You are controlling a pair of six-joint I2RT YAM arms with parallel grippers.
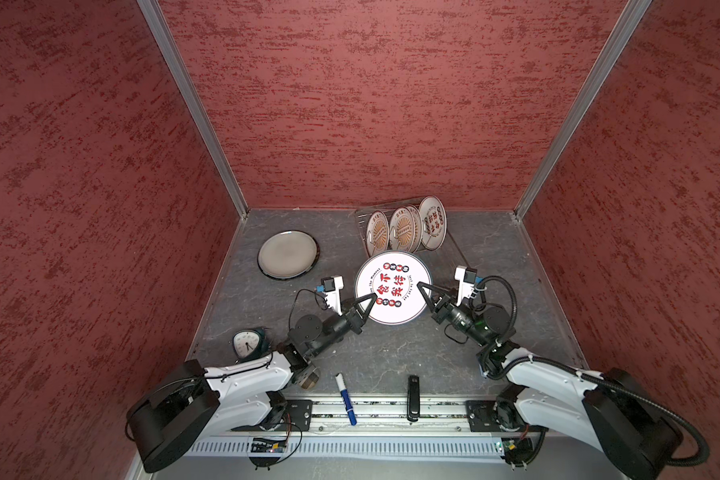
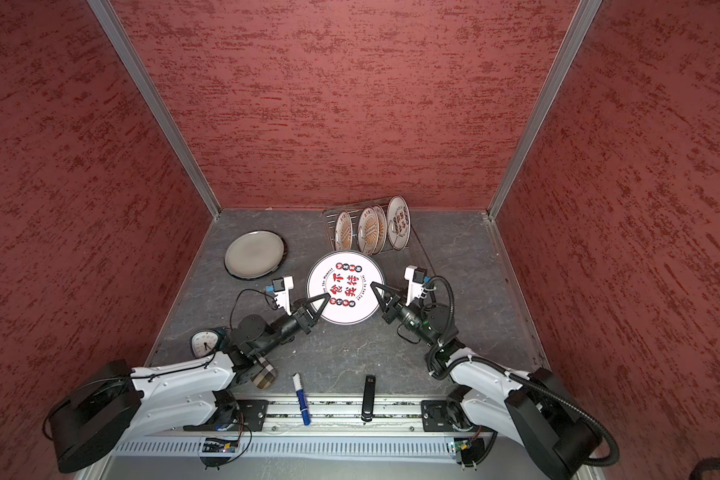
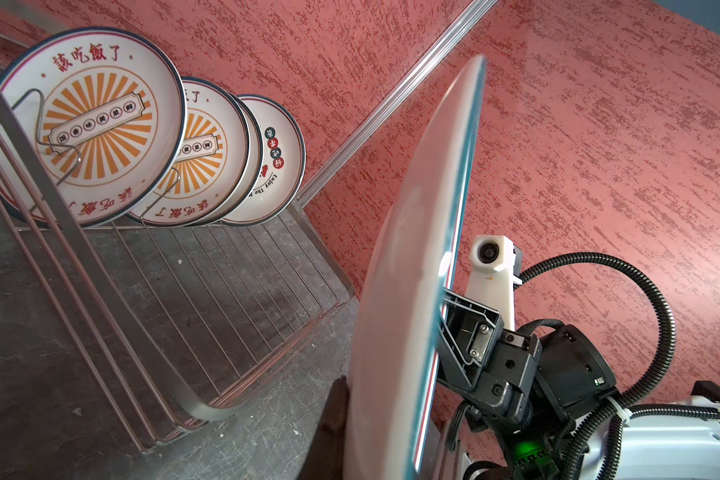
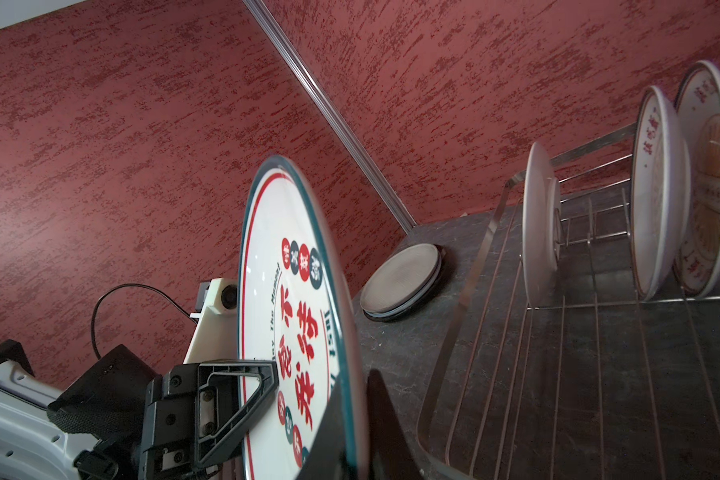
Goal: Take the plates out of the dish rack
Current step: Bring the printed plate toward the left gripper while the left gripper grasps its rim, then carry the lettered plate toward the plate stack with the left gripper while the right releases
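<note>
Marker pen (image 1: 346, 399) & a black oblong thing (image 1: 413, 397) lie nearest, at the front edge, not in play. Past them the big lettered plate (image 1: 391, 291) is out of the dish rack (image 3: 100, 266), held tilted on edge just in front of it. On one rim the left gripper (image 1: 368, 306) is clamped; the right gripper (image 1: 424, 293) has its jaws either side of the opposite rim, starting to open. Reads as a handover btwn arms, mid-step. Four plates (image 1: 402, 228) stand in the rack's prongs; grey plate (image 1: 287, 254) lies flat on the table (image 1: 391, 357), well to the left. Next, prob: one gripper lets go w/o a jolt, the other carries the plate clear & lays it flat, maybe by the grey one; rim-only grip, so it could swing
</note>
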